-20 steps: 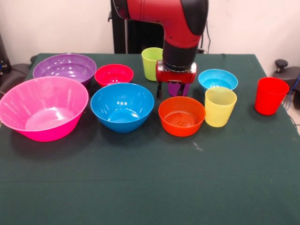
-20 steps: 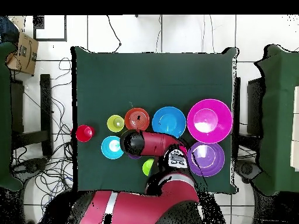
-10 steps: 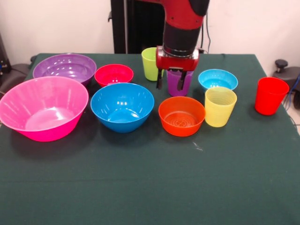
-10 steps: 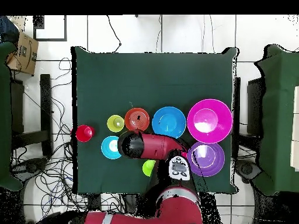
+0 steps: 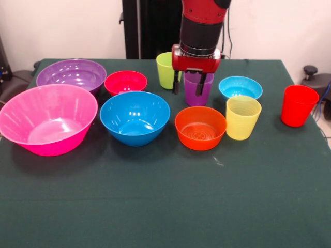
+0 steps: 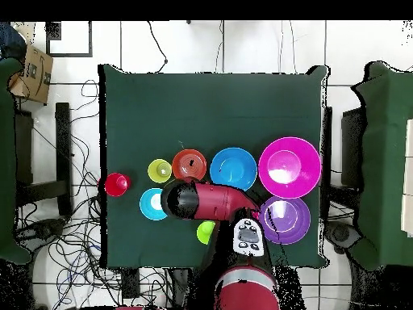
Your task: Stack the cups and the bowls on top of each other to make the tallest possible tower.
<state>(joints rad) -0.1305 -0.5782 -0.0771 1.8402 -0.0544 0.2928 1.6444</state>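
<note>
My gripper hangs open at the translucent purple cup. One dark finger crosses the cup's front and the other sits just left of it. The cup stands on the table. Around it stand the lime green cup, yellow cup and red cup. The bowls sit apart: pink, purple, blue, small red, orange and light blue. Nothing is stacked, so no tower shows. Overhead, the arm's wrist covers the gripper and the purple cup.
A dark green cloth covers the table, and its near half is bare. Overhead, cables lie on the floor left of the table, and a cardboard box sits at the far left.
The gripper has risen from low beside the purple cup, so more of the cup shows. The cup stayed on the table. The arm's elbow swung back toward the base.
</note>
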